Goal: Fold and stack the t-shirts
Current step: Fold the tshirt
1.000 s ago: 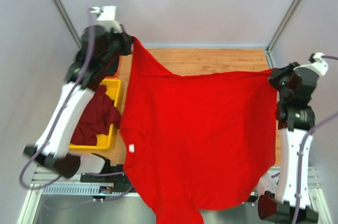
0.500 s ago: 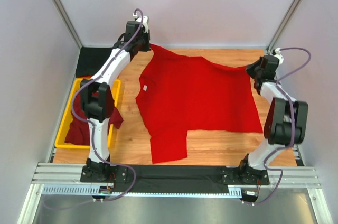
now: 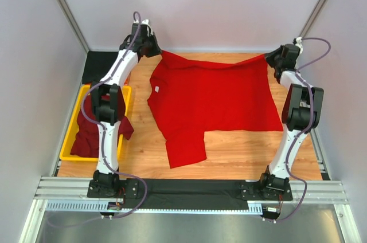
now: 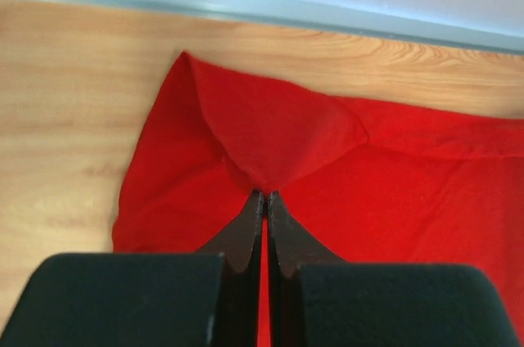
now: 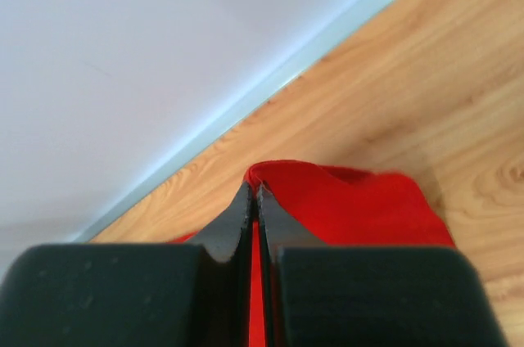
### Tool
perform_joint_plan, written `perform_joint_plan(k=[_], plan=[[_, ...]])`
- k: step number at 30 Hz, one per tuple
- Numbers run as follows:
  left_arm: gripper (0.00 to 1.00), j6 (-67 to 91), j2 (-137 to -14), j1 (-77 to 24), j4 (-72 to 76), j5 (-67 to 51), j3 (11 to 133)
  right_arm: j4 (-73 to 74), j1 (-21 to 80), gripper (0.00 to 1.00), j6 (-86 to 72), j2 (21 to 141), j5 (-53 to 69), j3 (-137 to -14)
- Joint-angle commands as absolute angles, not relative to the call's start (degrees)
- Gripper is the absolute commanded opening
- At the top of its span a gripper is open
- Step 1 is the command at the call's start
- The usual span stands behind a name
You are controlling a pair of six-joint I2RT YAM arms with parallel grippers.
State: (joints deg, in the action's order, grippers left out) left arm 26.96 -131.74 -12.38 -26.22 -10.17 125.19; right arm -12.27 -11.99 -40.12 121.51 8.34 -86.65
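Red t-shirt (image 3: 218,97) lies crosswise, neck leftward, clamped by left gripper (image 3: 155,53) and right gripper (image 3: 269,58)

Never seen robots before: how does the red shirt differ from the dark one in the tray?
The red shirt lies spread on the table, left pincer and right pincer pinching its far corners; the dark shirt sits crumpled in the yellow tray, unheld. Bright red versus maroon. Both are cloth.

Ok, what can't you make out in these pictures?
Maroon shirts in the tray, top view: left arm covers part, so their number is unclear.
Black cloth, top view: too dark to tell if it is a shirt.
Label on the red shirt: too small to read.
Wrist views: edges cut off most of the red shirt.
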Motion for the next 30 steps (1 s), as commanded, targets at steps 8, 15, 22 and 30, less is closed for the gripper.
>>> perform_joint_plan(k=[8, 15, 22, 30], plan=[[0.0, 38.4, -122.0, -9.7, -41.0, -10.0, 123.6, -2.4, -14.7, 0.0, -36.7, 122.4, 11.9, -95.9], [0.0, 39.5, -114.9, -9.8, -43.3, -11.1, 113.6, -3.3, -15.9, 0.0, -37.5, 120.2, 17.1, -91.0], [0.0, 42.0, -107.6, -9.8, -39.9, -14.1, 99.4, -3.8, -17.4, 0.0, -38.1, 117.8, 20.4, -86.8], [0.0, 45.0, -102.6, -10.8, -33.5, -16.8, 84.2, -0.6, -17.8, 0.0, -36.4, 118.3, 22.2, -85.2]])
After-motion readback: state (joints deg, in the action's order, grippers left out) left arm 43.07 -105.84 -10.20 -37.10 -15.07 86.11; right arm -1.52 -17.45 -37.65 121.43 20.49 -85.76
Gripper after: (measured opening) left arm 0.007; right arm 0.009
